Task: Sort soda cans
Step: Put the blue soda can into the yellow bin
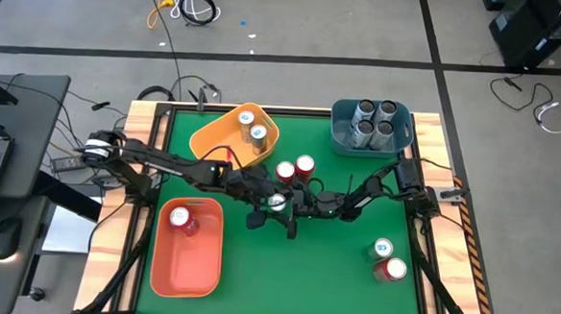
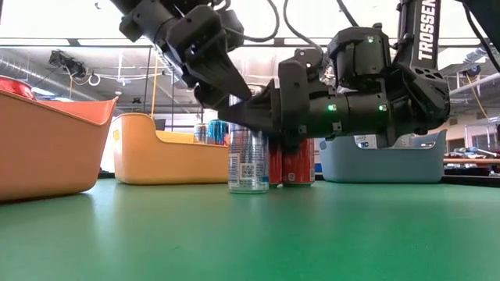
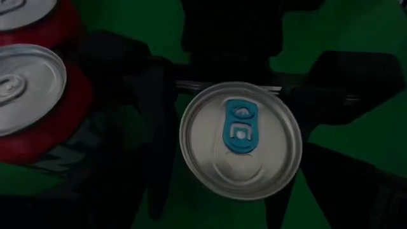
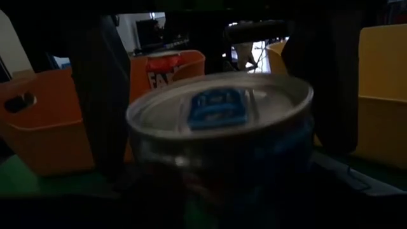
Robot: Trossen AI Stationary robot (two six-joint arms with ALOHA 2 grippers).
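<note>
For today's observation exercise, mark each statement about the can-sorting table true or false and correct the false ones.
1. The blue bin holds grey cans. True.
2. The orange bin holds three cans. False: only one red can lies in it.
3. Both grippers are at the silver can with the teal tab in the middle of the table. True: the left gripper and right gripper meet there.
4. The yellow bin is empty. False: it holds two cans.
5. Two cans stand near the table's front right corner. True.
</note>
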